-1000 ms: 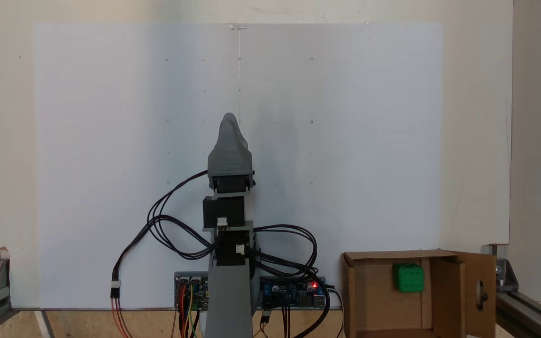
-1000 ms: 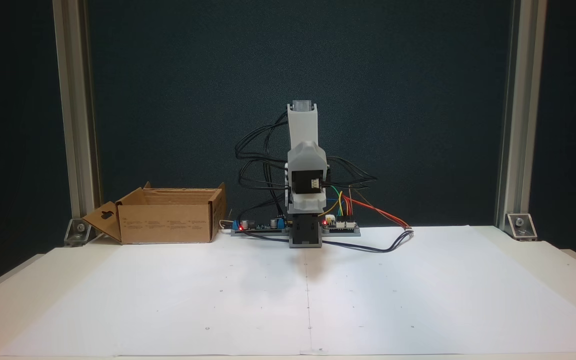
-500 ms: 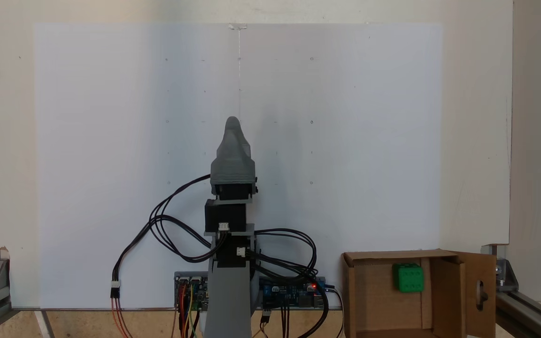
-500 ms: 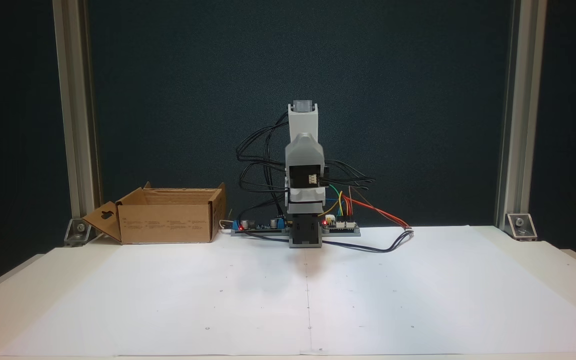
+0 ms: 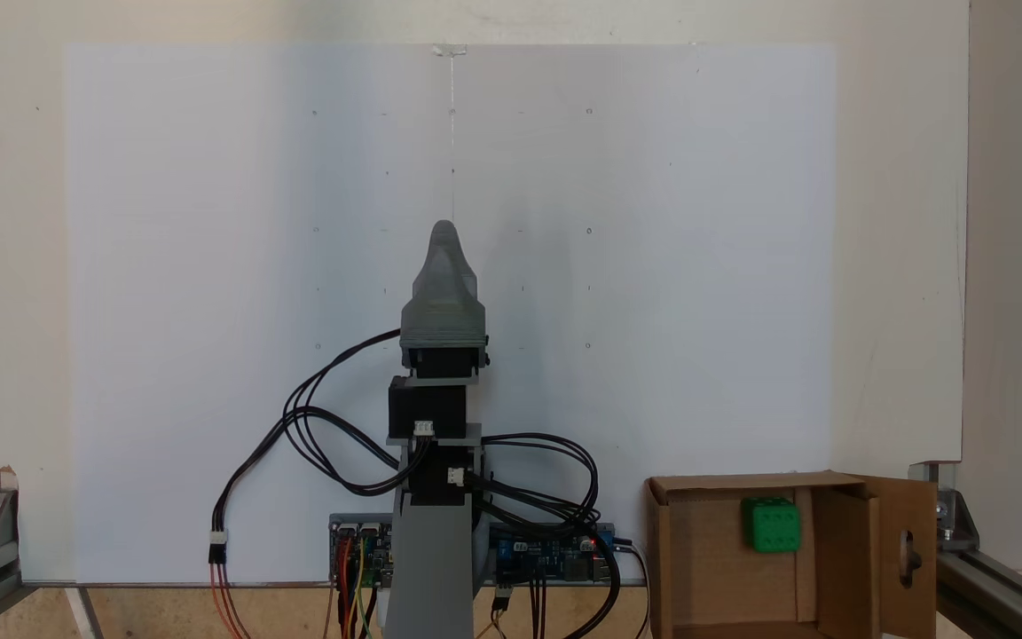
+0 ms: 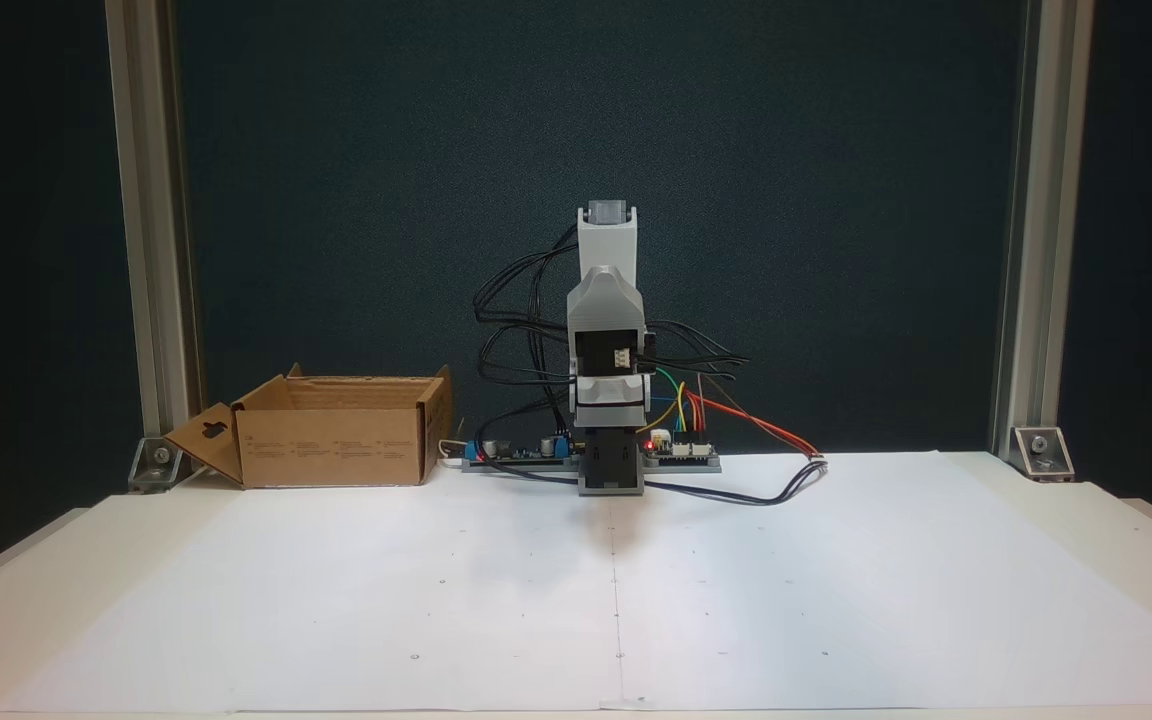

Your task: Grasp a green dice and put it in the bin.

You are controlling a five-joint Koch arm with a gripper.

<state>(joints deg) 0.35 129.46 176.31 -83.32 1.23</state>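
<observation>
The green dice (image 5: 771, 524) lies inside the bin (image 5: 671, 550), a brown cardboard box at the lower right of a fixed view, near its far wall. In the other fixed view the bin (image 6: 336, 445) stands at the back left, and its walls hide the dice. My grey gripper (image 5: 444, 232) points away from the base over the white sheet, far left of the bin and holding nothing. A single tapered tip shows, so whether the jaws are apart is unclear. The arm (image 6: 606, 250) stands folded over its base.
Circuit boards (image 5: 555, 550) and looped black cables (image 5: 316, 426) sit around the arm's base. A white paper sheet (image 5: 653, 266) covers the table. Aluminium frame posts (image 6: 151, 250) stand at the back corners. The bin's flap with the oval cut-out (image 5: 906, 555) hangs open.
The gripper has swung slightly towards the arm's centre line and pulled back a little. The dice and the bin have not moved.
</observation>
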